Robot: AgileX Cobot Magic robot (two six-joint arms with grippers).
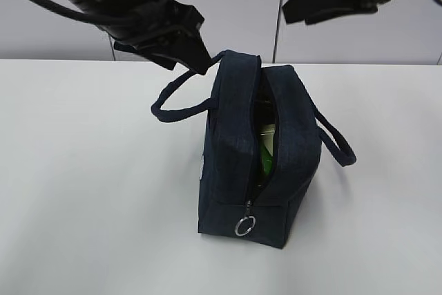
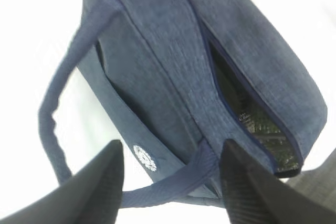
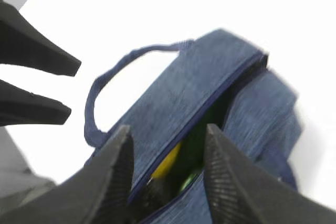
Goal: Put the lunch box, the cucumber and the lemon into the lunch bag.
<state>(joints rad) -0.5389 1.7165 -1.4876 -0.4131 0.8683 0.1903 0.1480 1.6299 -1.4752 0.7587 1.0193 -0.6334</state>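
Observation:
The dark navy lunch bag (image 1: 235, 143) stands in the middle of the white table with its top zipper open. Through the slit I see a pale green lid edge, the lunch box (image 1: 268, 131), and below it a glossy green strip, the cucumber (image 1: 265, 164). From the right wrist view, the yellow lemon (image 3: 167, 162) lies inside the bag (image 3: 189, 93) beside a green glint. My left gripper (image 1: 188, 60) hovers open by the bag's left handle (image 2: 173, 184). The strap runs loose between its jaws (image 2: 172, 148). My right gripper (image 3: 168, 129) hangs open above the slit, holding nothing (image 1: 295, 13).
The zipper's metal ring pull (image 1: 244, 226) hangs at the bag's near end. The right handle (image 1: 338, 143) droops to the right. White tabletop (image 1: 83, 191) surrounds the bag, and a pale wall stands behind it.

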